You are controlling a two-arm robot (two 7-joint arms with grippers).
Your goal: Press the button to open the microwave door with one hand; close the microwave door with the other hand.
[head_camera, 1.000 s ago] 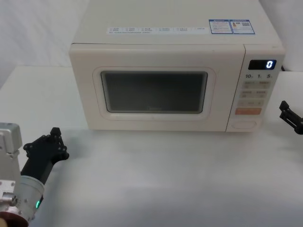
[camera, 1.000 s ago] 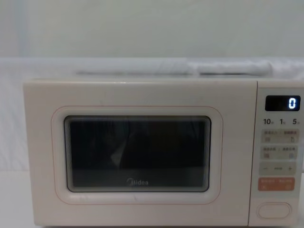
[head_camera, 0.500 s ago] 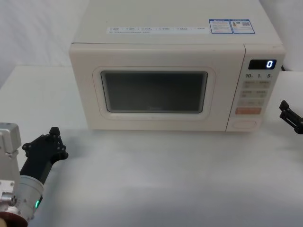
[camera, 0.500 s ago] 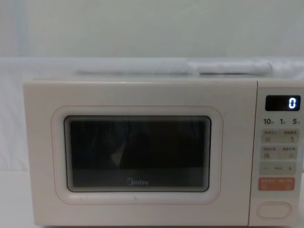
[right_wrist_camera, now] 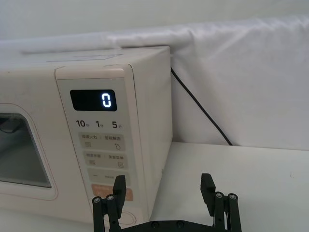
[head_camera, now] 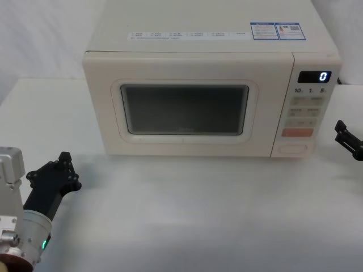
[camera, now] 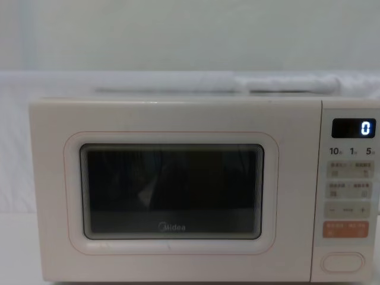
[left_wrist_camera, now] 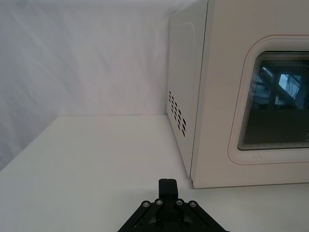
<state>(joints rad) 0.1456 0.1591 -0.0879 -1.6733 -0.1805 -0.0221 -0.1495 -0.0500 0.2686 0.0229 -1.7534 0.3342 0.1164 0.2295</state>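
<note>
The cream microwave point(head_camera: 204, 34) stands at the middle of the white table, its display showing 0. Its door point(head_camera: 184, 110) with the dark window and Midea logo point(camera: 171, 227) sits flush with the body, closed. The wide pill-shaped button point(head_camera: 293, 149) is at the bottom of the control panel, under the orange key point(camera: 345, 229). My right gripper point(head_camera: 340, 130) hovers open just right of the panel, level with the lower keys, its two fingers spread point(right_wrist_camera: 163, 186). My left gripper point(head_camera: 65, 157) rests low at the front left, shut point(left_wrist_camera: 167, 183), apart from the door.
A black power cord point(right_wrist_camera: 203, 108) runs down behind the microwave's right side. White cloth point(left_wrist_camera: 87, 58) drapes the back and sides. Bare tabletop point(head_camera: 187, 209) stretches in front of the microwave and to its left point(left_wrist_camera: 96, 154).
My left gripper has edged slightly to the left. The right gripper, the door and the display look the same.
</note>
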